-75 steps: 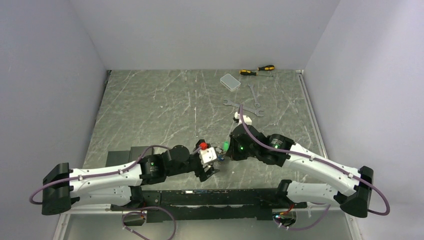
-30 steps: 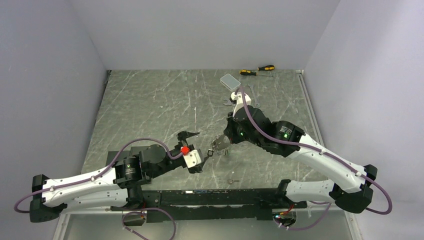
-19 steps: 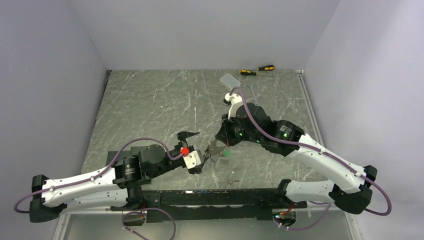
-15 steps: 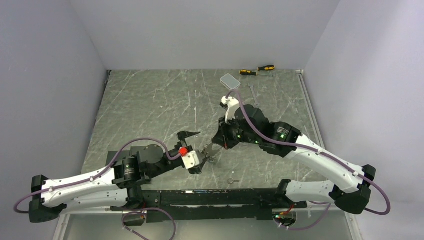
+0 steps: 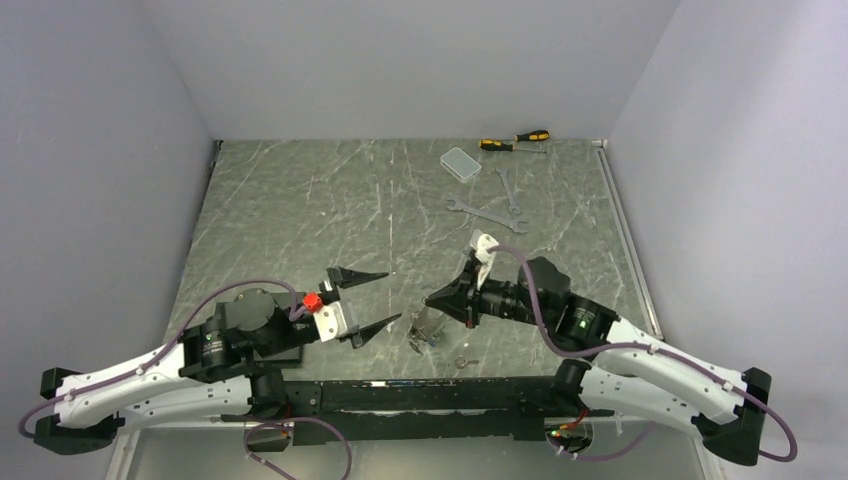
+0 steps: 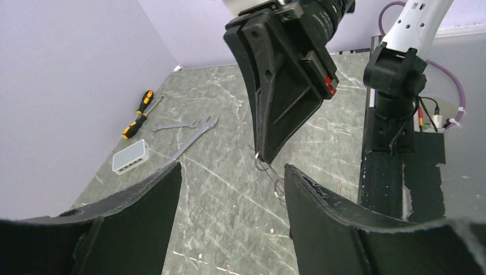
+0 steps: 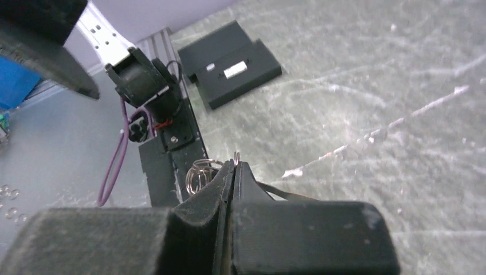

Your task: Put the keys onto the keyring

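The left gripper (image 5: 394, 296) stands wide open and empty, with open table (image 5: 290, 210) surface on its far side. Just to its right, the right gripper (image 5: 430, 300) is closed on the keyring (image 5: 428, 332), which hangs close to the table's near edge. The wrenches (image 5: 487, 214) lie close together, just right of centre.

wrenches (image 5: 487, 214) lie behind the keyring (image 5: 428, 332); box (image 5: 461, 163) and screwdrivers (image 5: 515, 141) farther back.

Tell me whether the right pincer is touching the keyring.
Touching. The right wrist view shows the right pincer shut on the keyring, its wire nipped between the fingertips; the left wrist view shows it dangling from them.
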Available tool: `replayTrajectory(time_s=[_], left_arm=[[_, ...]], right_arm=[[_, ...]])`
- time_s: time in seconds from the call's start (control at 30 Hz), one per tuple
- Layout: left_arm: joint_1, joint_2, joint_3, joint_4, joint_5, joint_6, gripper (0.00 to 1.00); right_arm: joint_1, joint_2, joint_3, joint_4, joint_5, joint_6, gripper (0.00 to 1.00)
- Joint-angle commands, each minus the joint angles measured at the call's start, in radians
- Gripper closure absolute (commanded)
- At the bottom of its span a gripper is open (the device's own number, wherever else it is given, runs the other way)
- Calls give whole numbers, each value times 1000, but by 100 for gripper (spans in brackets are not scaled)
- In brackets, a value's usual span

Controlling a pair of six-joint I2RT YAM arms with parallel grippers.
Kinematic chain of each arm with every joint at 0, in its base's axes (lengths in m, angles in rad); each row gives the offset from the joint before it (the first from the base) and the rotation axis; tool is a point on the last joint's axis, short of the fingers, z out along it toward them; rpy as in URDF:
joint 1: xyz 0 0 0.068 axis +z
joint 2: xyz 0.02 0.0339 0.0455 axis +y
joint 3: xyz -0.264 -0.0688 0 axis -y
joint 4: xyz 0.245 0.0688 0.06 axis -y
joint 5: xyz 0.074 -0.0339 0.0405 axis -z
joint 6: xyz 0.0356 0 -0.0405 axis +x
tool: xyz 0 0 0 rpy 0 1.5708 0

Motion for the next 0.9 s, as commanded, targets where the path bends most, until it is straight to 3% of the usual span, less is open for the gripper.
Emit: replayTrajectory(time_s=[0.0,0.17,0.63,0.77,0.87], left_arm=[[-4,31,39,-34,26,-84,32],[-4,101,58,0,30,-87,38],[26,162,65,78,72,-64,50],[40,147,89,75,123,-89,48],[42,144,132,15,182,-108,34]], right_arm=[[-2,-116,-148,489,-56,-98,100],[0,-182,-315,803,-72,-129,100],[0,-185,-356,937,-192,-166,100],[0,-188,-357,918,-212,-191,100],[0,-186,-352,894,-205,-214,100]])
